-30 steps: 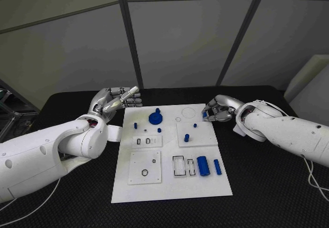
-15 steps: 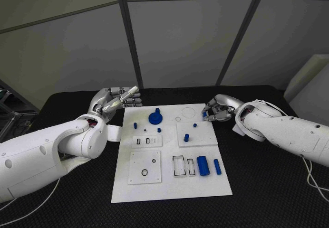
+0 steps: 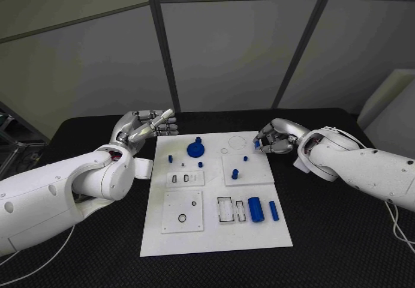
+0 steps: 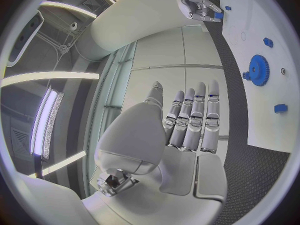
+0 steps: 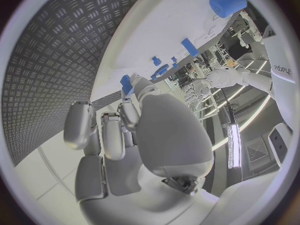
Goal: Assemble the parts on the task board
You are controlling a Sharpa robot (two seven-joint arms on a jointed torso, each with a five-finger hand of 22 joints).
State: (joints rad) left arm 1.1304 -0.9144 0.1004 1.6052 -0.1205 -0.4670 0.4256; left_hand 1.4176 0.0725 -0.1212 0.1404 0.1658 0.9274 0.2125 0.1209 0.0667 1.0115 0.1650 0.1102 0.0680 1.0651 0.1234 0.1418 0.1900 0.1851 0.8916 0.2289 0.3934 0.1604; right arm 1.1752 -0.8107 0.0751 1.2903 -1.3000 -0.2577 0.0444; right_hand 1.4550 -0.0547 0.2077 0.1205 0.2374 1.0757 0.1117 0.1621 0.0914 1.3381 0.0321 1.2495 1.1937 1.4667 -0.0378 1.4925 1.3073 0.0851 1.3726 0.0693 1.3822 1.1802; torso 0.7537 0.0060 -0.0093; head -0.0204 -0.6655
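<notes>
Two silver hands sit at the far corners of the task board (image 3: 216,234). The right hand (image 3: 275,138), right of centre in the upper half of the head view, has its fingers curled in and pinches a small blue part (image 5: 126,84) at the board's far right corner. The left hand (image 3: 145,126), upper left, holds nothing, its fingers (image 4: 195,120) straight and pressed side by side just beyond the board's far left corner. Outward on the white board lie a blue gear (image 3: 196,147) near the far edge, small blue pegs (image 3: 234,174) mid-board, and a blue cylinder (image 3: 256,210) beside a slimmer blue bar (image 3: 273,210) toward the lower right. The board rests on the black table (image 3: 346,240).
</notes>
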